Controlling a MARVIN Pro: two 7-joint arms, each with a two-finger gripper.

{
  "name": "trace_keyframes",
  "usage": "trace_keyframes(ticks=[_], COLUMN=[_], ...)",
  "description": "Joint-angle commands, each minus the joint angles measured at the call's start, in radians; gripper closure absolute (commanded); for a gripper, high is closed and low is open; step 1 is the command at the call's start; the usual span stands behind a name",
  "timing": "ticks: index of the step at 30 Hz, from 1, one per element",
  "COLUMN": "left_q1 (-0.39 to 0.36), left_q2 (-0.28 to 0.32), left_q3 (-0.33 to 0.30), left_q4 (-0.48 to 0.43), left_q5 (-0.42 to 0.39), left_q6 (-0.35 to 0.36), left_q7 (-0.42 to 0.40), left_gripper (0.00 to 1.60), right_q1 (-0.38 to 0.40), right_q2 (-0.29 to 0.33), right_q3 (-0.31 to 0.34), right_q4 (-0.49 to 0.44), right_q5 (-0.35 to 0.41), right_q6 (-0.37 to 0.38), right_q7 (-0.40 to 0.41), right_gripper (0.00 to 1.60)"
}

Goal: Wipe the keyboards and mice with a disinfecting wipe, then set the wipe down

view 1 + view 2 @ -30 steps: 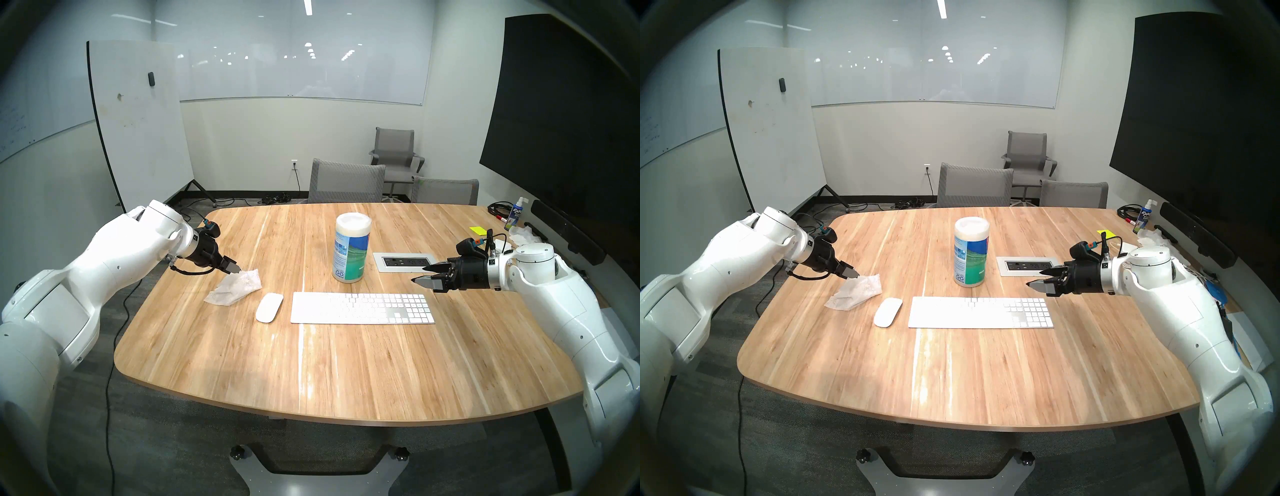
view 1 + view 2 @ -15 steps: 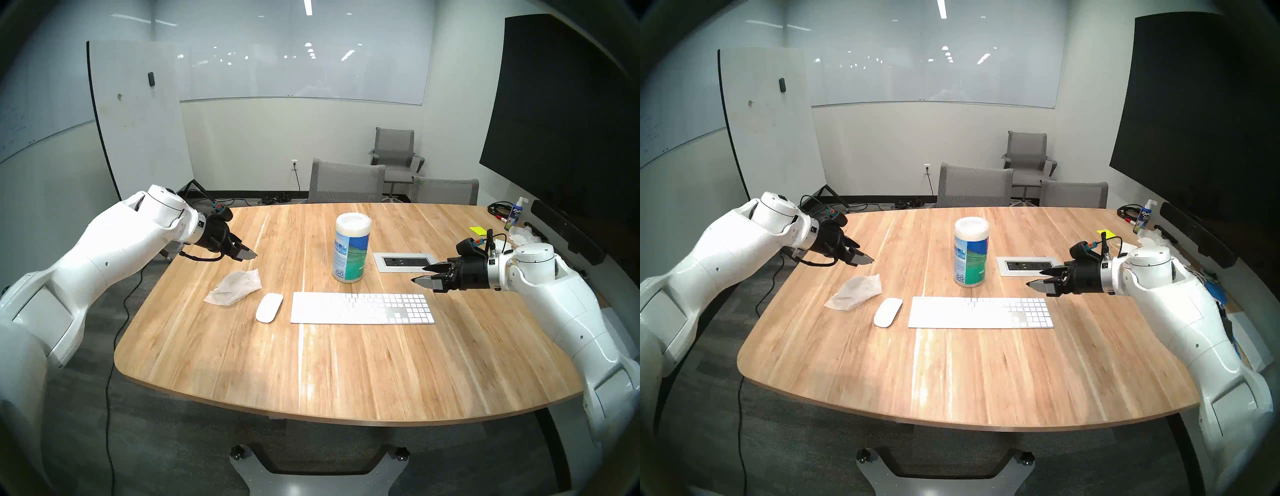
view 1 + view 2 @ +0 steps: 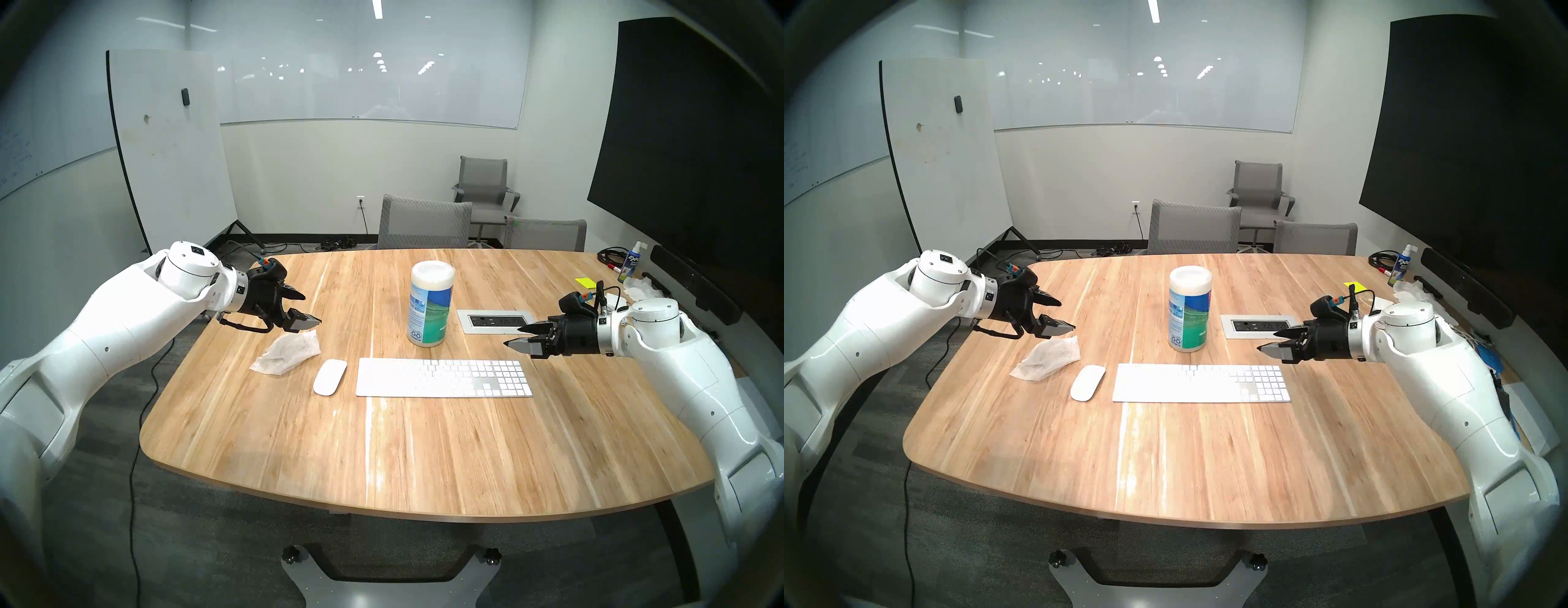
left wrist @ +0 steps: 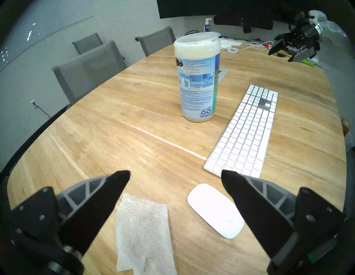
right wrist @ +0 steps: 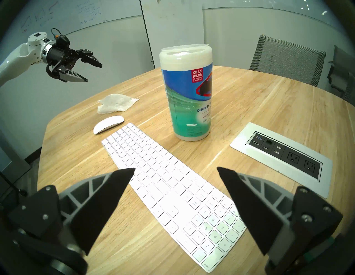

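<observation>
The left claw (image 3: pixel 306 309) is held wide and empty above the crumpled wipe (image 3: pixel 286 352), which is laid on the table (image 3: pixel 382 458). The mouse (image 3: pixel 329 376) and keyboard (image 3: pixel 444 377) are positioned rightward. The right claw (image 3: pixel 518 336) is held wide, empty.

Office meeting room

A wide wooden conference table (image 3: pixel 382 446) with a built-in power and data outlet panel (image 3: pixel 494 320), grey mesh chairs (image 3: pixel 424 223), wall-mounted whiteboards (image 3: pixel 373 72), a rolling whiteboard (image 3: pixel 174 148) and a big dark wall screen (image 3: pixel 687 148).
</observation>
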Motion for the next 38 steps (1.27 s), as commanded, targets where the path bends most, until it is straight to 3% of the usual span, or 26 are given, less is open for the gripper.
trace_keyframes(ticks=[1, 13, 38], left_q1=[0.091, 0.203, 0.213], left_q2=[0.09, 0.162, 0.175], left_q3=[-0.062, -0.11, -0.105], left_q4=[-0.119, -0.267, -0.285], left_q5=[-0.061, -0.142, -0.161], left_q6=[-0.058, -0.077, -0.085], left_q7=[0.091, 0.286, 0.322], left_gripper=[0.0, 0.0, 0.0], right_q1=[0.018, 0.018, 0.018], right_q2=[0.002, 0.001, 0.001], right_q3=[0.012, 0.012, 0.012], right_q4=[-0.006, -0.006, -0.006], right_q5=[0.003, 0.004, 0.004], right_q6=[-0.002, -0.002, -0.002], right_q7=[-0.002, -0.002, -0.002], right_gripper=[0.0, 0.0, 0.0])
